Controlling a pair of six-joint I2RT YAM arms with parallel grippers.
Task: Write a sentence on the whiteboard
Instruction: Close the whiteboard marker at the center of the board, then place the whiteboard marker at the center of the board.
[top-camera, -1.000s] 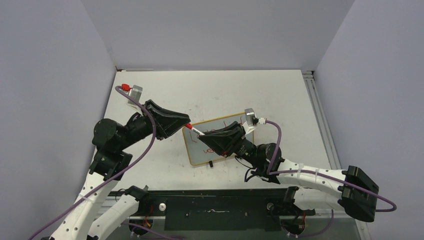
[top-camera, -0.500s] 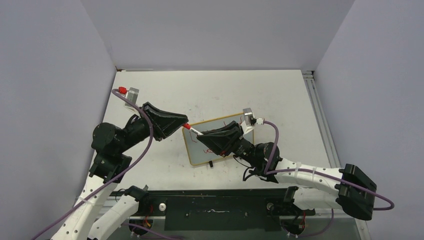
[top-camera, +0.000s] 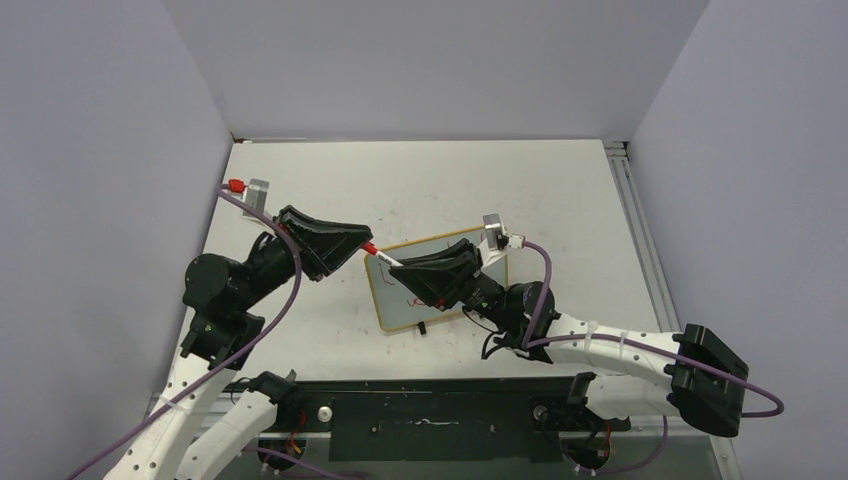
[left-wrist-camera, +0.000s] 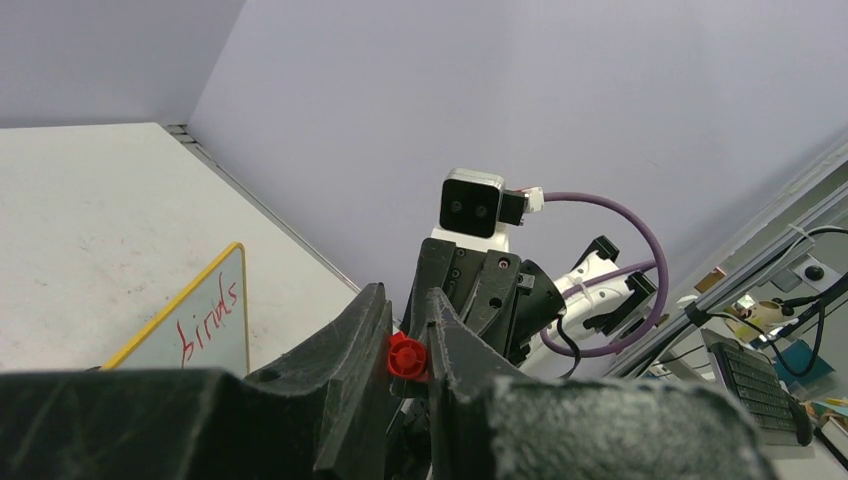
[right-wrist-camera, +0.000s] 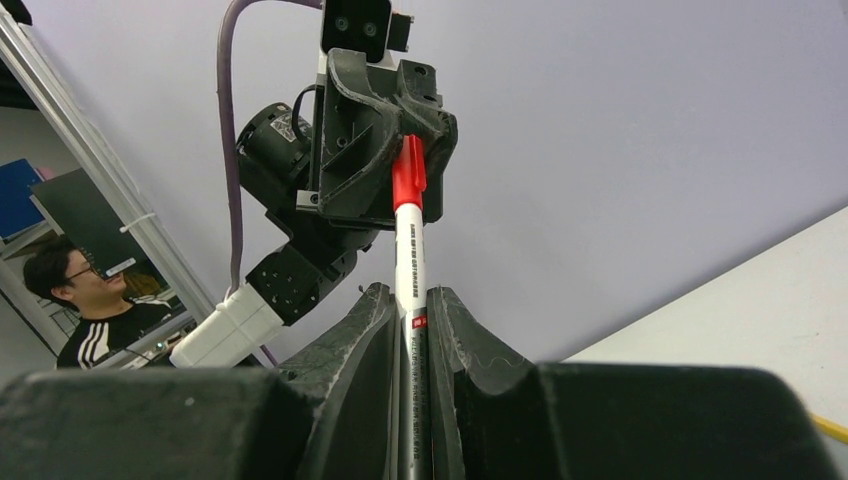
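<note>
The small rectangular whiteboard (top-camera: 392, 302), glossy white with a thin tan wooden frame and rounded corners, lies flat near the middle of the table, slightly askew. Its right half is hidden under my right arm. It has not moved over the last second. The sentence (top-camera: 412, 298) shows from above only as thin red strokes. In the left wrist view the board's corner (left-wrist-camera: 205, 300) carries the slanted red word "birds" (left-wrist-camera: 212, 318).

High above the board's far-left corner, the slim white-barrelled marker (top-camera: 386, 259) with small printed lettering runs between the two arms. Its red plastic cap (top-camera: 371, 248) points left. The black, rough-textured right gripper (top-camera: 402, 267) is clamped on the barrel. The right wrist view shows the two wedge-shaped fingers pressed against it on both sides (right-wrist-camera: 410, 310), and the marker (right-wrist-camera: 410, 250) rises from them.

The left gripper (top-camera: 362, 245), of the same matte black moulded plastic, is pinched on the cap. From its own camera the round red end (left-wrist-camera: 405, 355) sits tight between the two fingertips (left-wrist-camera: 405, 325). A second ago these jaws stood a little wider. Since then the left wrist has drawn back leftward and the right gripper has followed it, so the whole marker sits slightly farther left.

Everything rests on a matte white table (top-camera: 430, 185) with faint grey scuffs.
</note>
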